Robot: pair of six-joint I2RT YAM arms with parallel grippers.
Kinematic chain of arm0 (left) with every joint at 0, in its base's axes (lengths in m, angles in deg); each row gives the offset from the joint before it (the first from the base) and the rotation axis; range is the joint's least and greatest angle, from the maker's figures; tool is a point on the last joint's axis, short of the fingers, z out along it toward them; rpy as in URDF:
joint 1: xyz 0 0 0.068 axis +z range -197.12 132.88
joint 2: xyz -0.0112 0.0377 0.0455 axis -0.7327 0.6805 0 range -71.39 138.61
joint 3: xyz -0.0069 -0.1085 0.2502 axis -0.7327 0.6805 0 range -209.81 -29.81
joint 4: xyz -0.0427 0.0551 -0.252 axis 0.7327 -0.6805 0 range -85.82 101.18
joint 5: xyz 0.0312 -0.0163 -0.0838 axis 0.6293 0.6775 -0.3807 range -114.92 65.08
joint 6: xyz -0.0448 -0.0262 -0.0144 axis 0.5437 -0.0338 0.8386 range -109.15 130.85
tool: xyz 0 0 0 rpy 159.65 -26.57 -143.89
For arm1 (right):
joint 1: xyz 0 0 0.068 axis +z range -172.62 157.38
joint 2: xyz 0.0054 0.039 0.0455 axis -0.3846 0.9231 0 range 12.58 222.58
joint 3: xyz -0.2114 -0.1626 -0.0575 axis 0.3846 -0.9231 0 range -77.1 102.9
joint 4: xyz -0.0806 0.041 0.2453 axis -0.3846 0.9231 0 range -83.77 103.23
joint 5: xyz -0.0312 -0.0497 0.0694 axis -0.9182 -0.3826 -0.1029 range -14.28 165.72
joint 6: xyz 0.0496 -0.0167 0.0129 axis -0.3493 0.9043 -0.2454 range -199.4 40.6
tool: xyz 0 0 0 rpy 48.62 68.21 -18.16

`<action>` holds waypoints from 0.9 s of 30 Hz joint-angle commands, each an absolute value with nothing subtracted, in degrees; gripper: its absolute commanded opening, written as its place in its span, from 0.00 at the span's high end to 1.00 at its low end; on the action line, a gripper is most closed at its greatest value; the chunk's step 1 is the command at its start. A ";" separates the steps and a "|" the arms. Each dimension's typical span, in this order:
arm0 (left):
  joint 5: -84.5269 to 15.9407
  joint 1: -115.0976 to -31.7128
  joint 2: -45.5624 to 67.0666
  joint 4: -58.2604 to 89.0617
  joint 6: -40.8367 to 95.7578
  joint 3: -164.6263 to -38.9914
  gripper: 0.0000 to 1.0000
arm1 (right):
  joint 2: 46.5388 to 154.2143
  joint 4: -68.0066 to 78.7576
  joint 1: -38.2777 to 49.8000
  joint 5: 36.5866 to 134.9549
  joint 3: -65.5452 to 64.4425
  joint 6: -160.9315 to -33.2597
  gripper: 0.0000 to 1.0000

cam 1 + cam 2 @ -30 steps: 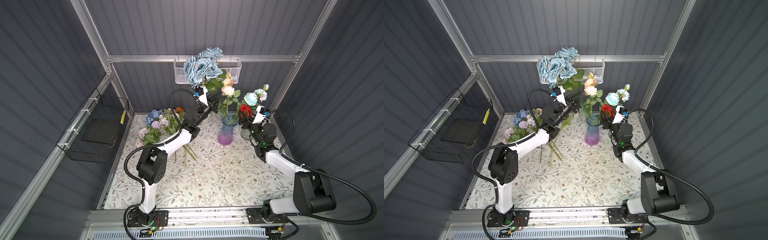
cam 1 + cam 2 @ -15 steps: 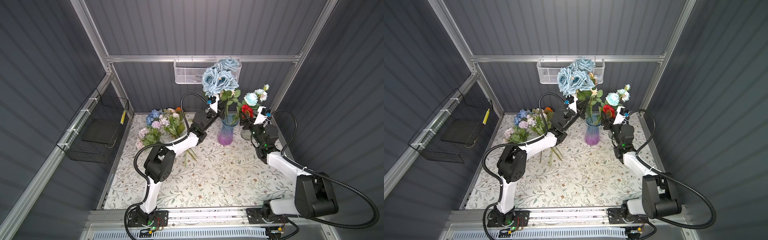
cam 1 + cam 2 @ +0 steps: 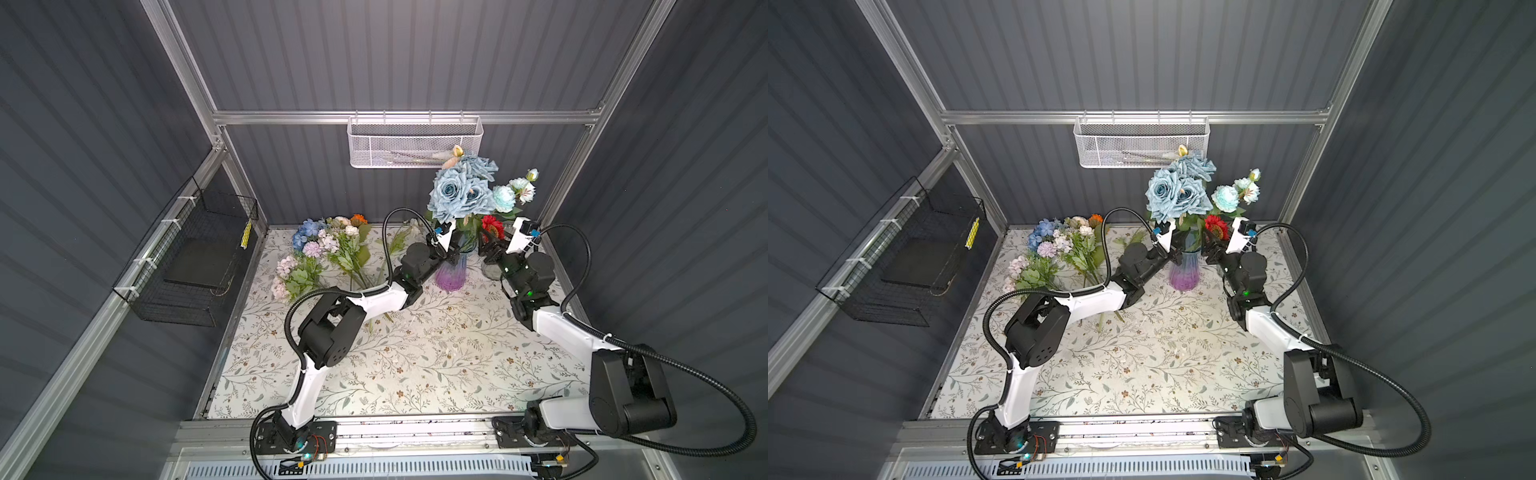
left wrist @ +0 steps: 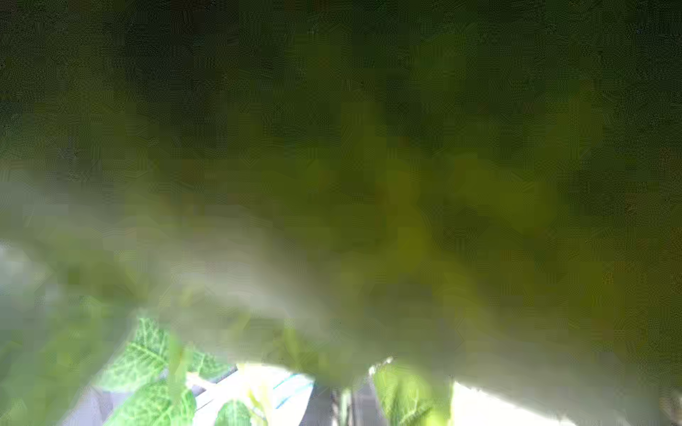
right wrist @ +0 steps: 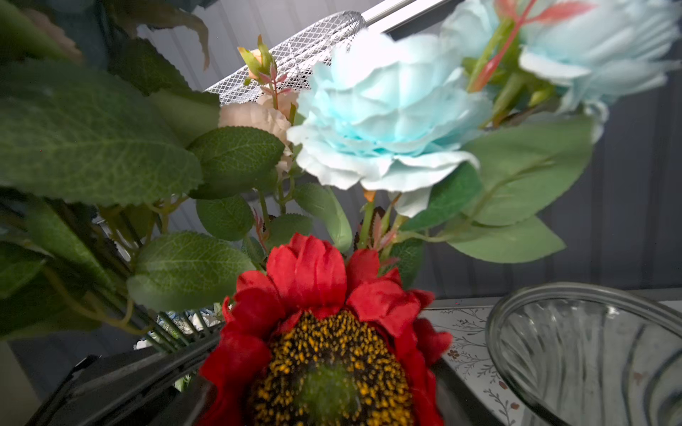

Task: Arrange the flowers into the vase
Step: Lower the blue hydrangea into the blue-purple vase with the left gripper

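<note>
Both arms rise from the near rail and reach over the floral-print surface toward its far right.

Left arm: elbow bent, forearm angled upward. The left pincer is closed on the stems of the blue rose bunch, which stands upright at the mouth of the purple-tinted vase.

Right arm: forearm raised. The right pincer is just right of that vase. Its jaws are part open around the red flower; whether they grip it cannot be told. A clear glass vase stands beside it.

Loose flowers lie at far left.

The yellow strip on the black wire basket has markings too small to read.
</note>
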State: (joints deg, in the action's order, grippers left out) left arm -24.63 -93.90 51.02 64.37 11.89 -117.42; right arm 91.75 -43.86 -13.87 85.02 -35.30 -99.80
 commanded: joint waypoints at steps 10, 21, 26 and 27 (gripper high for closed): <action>-24.88 -94.28 50.39 57.30 12.65 -116.03 0.47 | 90.40 -44.75 -14.18 85.97 -36.34 -100.69 0.33; -26.76 -94.31 44.15 54.85 18.12 -111.38 0.01 | 88.54 -43.36 -14.18 86.74 -37.73 -101.46 0.21; -28.34 -94.31 37.08 51.35 21.97 -103.56 0.00 | 86.60 -41.50 -14.10 87.19 -38.89 -101.63 0.11; -29.09 -94.31 36.01 50.48 22.55 -102.64 0.00 | 86.35 -41.14 -14.09 87.32 -39.11 -101.63 0.10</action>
